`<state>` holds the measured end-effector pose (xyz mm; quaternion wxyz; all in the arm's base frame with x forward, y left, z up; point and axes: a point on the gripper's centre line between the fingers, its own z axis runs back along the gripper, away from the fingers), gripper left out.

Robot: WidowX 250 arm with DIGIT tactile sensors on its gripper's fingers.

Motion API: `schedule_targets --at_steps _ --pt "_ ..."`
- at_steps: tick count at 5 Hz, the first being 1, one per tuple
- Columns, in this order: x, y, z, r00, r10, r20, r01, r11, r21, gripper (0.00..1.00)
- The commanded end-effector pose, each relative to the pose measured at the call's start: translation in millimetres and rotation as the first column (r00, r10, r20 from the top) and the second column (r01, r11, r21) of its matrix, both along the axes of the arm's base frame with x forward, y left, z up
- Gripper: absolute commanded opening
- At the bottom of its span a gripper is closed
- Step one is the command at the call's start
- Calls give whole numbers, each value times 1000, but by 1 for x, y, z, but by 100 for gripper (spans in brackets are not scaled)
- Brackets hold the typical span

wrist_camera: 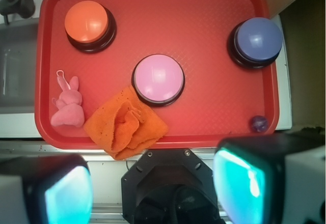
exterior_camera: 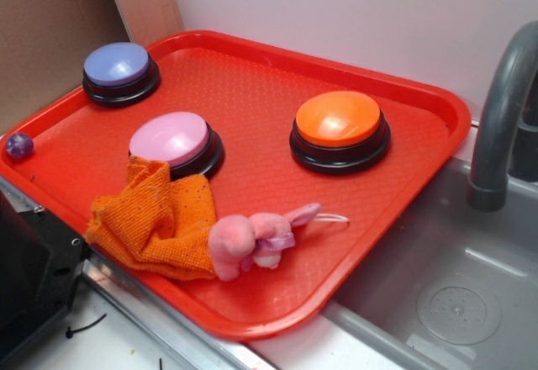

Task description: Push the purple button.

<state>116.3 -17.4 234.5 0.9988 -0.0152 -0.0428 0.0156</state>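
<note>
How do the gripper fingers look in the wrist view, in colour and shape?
Two blurred fingers fill the lower corners: blocky, pale grey outside, dark-edged, with glossy teal-cyan inner pads. Between them sits a black robot arm base with small screws. No cables or markings are visible.

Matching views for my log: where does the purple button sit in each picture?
Exterior: purple button at the tray's far left corner, upper left of the picture.
Wrist: purple button at upper right, near the tray's right rim.
Shared landmark: the small purple ball, at the tray edge on the same side.
</note>
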Motion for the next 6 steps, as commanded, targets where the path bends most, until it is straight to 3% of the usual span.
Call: schedule_targets --at_steps 1,2,3,4,5,6 --pt "0 0 0 1000 0 0 0 1000 0 100" --pt "50 46 -38 975 219 -45 -219 976 22 100" --pt "92 73 -57 921 391 -4 -389 919 66 100" --pt "127 111 -76 804 574 153 -589 804 83 100" --pt "144 130 -102 769 588 251 -618 785 55 100" --pt "148 147 -113 735 619 276 -661 745 89 100"
